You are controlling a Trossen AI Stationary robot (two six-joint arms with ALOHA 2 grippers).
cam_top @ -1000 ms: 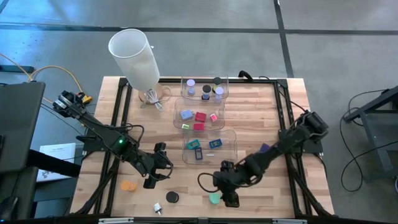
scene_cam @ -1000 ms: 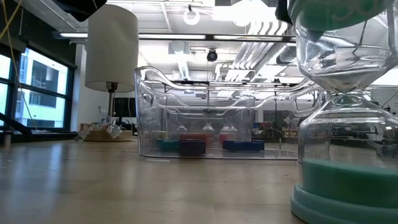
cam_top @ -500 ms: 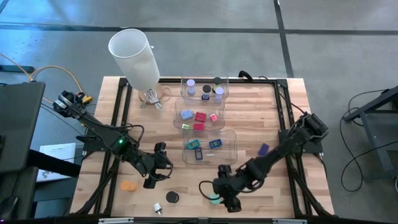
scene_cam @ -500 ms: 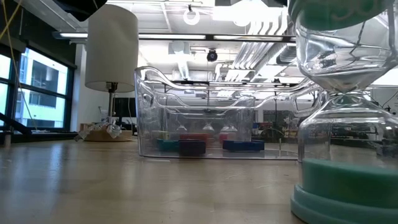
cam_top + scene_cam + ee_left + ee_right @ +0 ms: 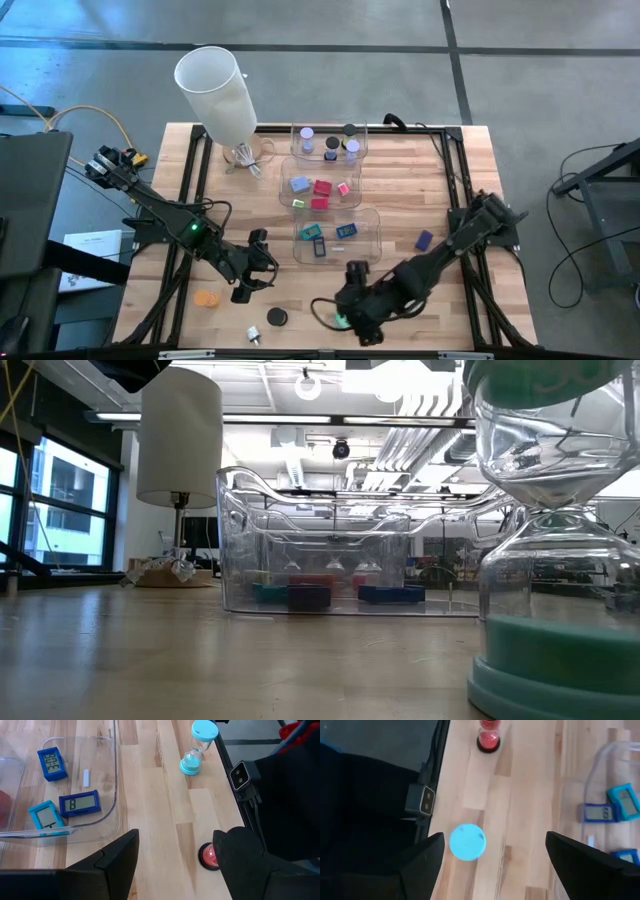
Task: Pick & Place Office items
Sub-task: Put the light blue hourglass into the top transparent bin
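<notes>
Right gripper [image 5: 352,322] hangs spread above the teal hourglass [image 5: 467,841], near the front bin [image 5: 372,225], presumably aligning for pickup. Left gripper [image 5: 250,277] waits spread beside that bin.

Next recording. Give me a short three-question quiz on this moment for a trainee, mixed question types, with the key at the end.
1. True or false: the right gripper is shut on the teal hourglass.
2. How many clear bins stand in a row down the middle of the table? A: two. B: three. C: five.
3. Fill in: the orange disc lies on the bare wood nearest the ___ gripper.

Key
1. False. Its fingers stand open, with the hourglass top showing between them in the right wrist view.
2. B.
3. Left: the left gripper is beside the disc, also open and holding nothing.
</notes>
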